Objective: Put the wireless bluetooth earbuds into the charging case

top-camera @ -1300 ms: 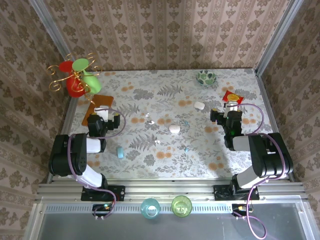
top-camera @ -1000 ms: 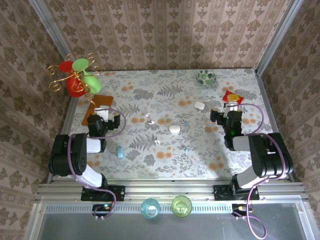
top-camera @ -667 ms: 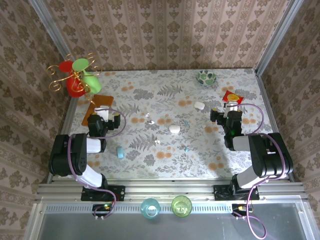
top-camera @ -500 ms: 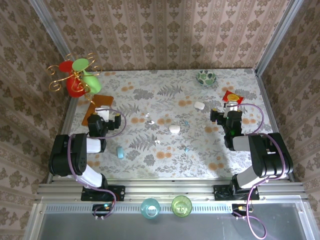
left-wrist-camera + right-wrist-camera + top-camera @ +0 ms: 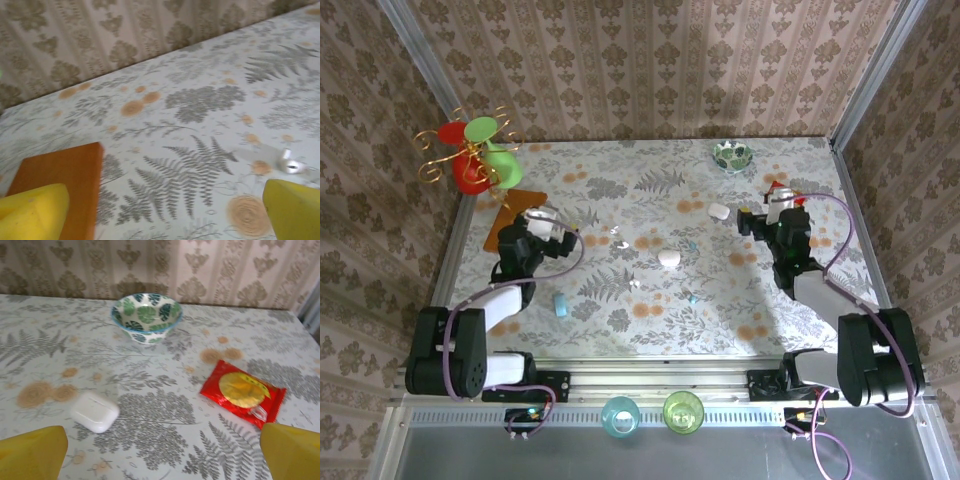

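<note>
The light blue charging case (image 5: 561, 305) lies on the floral table, near the left arm's forearm. Tiny pale earbuds lie loose mid-table: one (image 5: 692, 297) near the front, one (image 5: 693, 245) farther back, a whitish one (image 5: 634, 284) between. My left gripper (image 5: 552, 222) hangs open over the table's left side, behind the case; its yellow fingertips (image 5: 30, 212) frame bare cloth. My right gripper (image 5: 778, 203) hangs open at the right, and its yellow fingertips (image 5: 292, 452) stand wide apart with nothing between them.
Two white oval earbud cases lie mid-table (image 5: 669, 258) and farther right (image 5: 719, 211) (image 5: 95, 412). A green-patterned bowl (image 5: 146, 315), a red snack packet (image 5: 243, 392), an orange board (image 5: 55, 185) and a wire stand with red and green cups (image 5: 475, 155) line the back and sides.
Both arms have unfolded and lifted, carrying their grippers a little farther from the bases. Both grippers stay open. Nothing on the table has moved.
</note>
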You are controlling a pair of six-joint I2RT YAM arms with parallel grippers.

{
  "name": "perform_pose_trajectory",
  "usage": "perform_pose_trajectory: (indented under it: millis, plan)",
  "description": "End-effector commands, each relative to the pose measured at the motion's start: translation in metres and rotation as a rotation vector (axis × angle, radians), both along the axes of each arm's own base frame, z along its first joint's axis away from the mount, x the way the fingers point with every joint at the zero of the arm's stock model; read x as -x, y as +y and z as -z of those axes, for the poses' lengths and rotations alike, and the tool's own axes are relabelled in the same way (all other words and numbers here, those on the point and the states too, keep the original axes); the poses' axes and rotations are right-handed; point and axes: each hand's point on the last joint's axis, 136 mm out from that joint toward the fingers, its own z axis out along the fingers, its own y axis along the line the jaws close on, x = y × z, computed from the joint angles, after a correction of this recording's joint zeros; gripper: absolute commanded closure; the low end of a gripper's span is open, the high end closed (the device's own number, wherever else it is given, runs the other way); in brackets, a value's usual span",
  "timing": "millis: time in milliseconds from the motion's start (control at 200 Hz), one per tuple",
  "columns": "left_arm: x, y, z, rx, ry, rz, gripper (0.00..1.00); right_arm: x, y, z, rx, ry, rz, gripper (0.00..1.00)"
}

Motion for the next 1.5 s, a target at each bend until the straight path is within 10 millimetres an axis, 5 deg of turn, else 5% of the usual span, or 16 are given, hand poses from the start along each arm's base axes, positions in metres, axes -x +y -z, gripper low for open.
perform_pose_trajectory:
  millis: [0,190,340,570,830,1495]
  plan:
    - [0.014,-0.028,0.018,-0.112,0.096,0.123,0.00,0.007,0.036,0.004,0.114,0.111,-0.230,0.00]
    - [0.025,-0.076,0.014,-0.195,0.173,0.265,0.00,0.014,0.074,0.036,0.187,0.353,-0.509,0.00]
    - [0.033,-0.114,0.001,-0.170,0.234,0.359,0.00,0.005,0.069,0.065,0.258,0.522,-0.517,0.00]
    - [0.047,-0.155,-0.020,-0.014,0.229,0.463,0.00,-0.024,0.058,0.077,0.256,0.652,-0.527,0.01]
    - [0.044,-0.165,-0.023,0.065,0.234,0.483,0.00,-0.050,0.066,0.093,0.233,0.756,-0.596,0.15]
    - [0.037,-0.179,-0.009,0.087,0.270,0.524,0.00,-0.080,0.070,0.138,0.324,0.909,-0.684,0.20]
